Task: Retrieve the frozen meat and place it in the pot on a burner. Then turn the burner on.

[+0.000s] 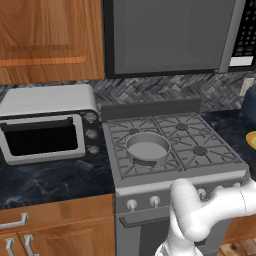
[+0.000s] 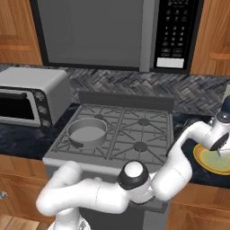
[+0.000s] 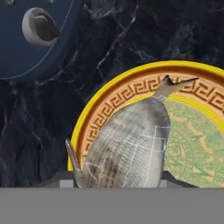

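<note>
The frozen meat (image 3: 127, 144), a pale grey fish shape, lies on a yellow-rimmed patterned plate (image 3: 109, 98) on the dark marble desk (image 3: 35, 127), right of the stove. It looks stiff, light and probably slick; the mid-body seems the best hold. Whether the tool (image 2: 220, 143) is released or clenched cannot be told. No legible writing.

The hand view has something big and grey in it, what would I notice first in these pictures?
First, the frozen meat: a grey, fish-shaped piece lying on a yellow patterned plate on the dark marble counter, right in front of the claw's camera. Next, the white arm bending right of the stove, its claw over that plate. Then the grey pot on the stove's front left burner, with nothing inside.
</note>
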Tool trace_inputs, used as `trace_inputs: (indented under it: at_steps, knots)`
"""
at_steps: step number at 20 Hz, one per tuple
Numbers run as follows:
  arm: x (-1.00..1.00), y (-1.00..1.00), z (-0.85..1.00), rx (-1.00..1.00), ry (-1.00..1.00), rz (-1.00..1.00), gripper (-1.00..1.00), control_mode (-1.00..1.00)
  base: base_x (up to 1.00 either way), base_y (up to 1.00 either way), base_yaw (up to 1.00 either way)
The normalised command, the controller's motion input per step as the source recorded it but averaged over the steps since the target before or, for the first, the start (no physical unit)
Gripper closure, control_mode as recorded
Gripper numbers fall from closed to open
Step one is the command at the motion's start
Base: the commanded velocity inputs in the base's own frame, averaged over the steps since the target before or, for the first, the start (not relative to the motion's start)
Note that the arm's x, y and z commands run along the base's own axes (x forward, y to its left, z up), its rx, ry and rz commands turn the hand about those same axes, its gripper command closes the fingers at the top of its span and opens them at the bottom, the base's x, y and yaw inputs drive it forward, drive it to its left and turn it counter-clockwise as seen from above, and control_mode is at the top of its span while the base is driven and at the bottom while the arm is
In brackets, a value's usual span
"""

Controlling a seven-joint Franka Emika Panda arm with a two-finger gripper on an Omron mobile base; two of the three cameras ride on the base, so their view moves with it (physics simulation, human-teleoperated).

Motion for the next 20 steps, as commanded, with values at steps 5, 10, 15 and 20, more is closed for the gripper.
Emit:
trace_inputs:
  at_steps: [5, 10, 15, 20]
  knots:
    - [-0.69, 0.96, 0.64, -0.06, -0.19, 0.17, 1.0, -1.0, 0.0, 0.0, 0.0]
    - [-0.52, 1.0, 0.61, -0.13, -0.07, 0.19, 1.0, -1.0, 0.0, 0.0, 0.0]
    - [-0.45, 1.0, 0.52, -0.12, -0.07, 0.16, 1.0, -1.0, 0.0, 0.0, 0.0]
    - [-0.38, 1.0, 0.5, -0.08, -0.02, 0.13, 1.0, -1.0, 0.0, 0.0, 0.0]
